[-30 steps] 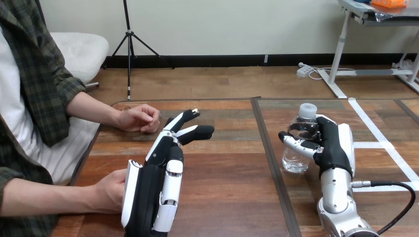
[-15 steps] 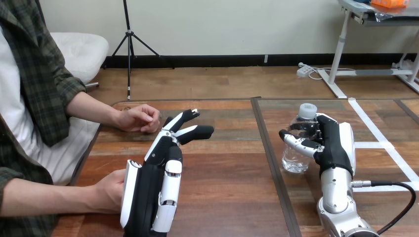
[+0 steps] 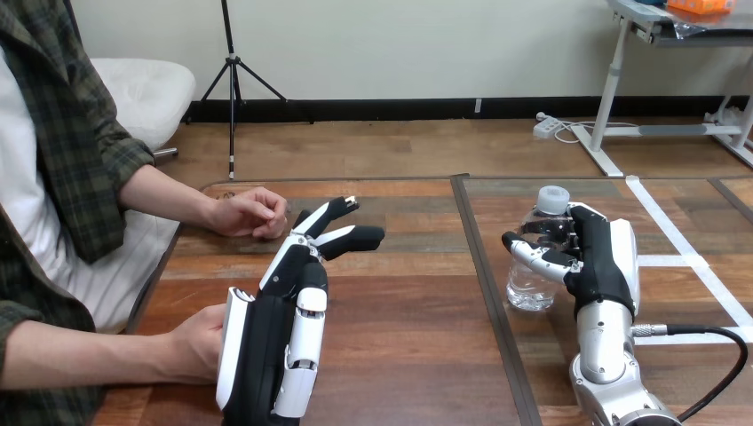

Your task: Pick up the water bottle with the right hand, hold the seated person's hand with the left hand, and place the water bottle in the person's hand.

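A clear water bottle (image 3: 536, 266) with a white cap stands upright on the table's right half. My right hand (image 3: 601, 257) is against its right side, with the thumb across its front and the fingers (image 3: 538, 252) curled round behind it. My left hand (image 3: 282, 319) stands on edge at the lower left, open, its fingers partly bent, their tips pointing to the right. The person's hand at the lower left (image 3: 197, 341) rests on the table right beside my left hand's white back, partly hidden by it; I cannot tell whether they touch. The person's other hand (image 3: 250, 213), loosely closed, lies farther back near my left fingertips and apart from them.
A dark seam (image 3: 487, 284) runs front to back across the wooden table between my two hands. White tape lines (image 3: 684, 240) mark the table's right part. The person sits along the left edge.
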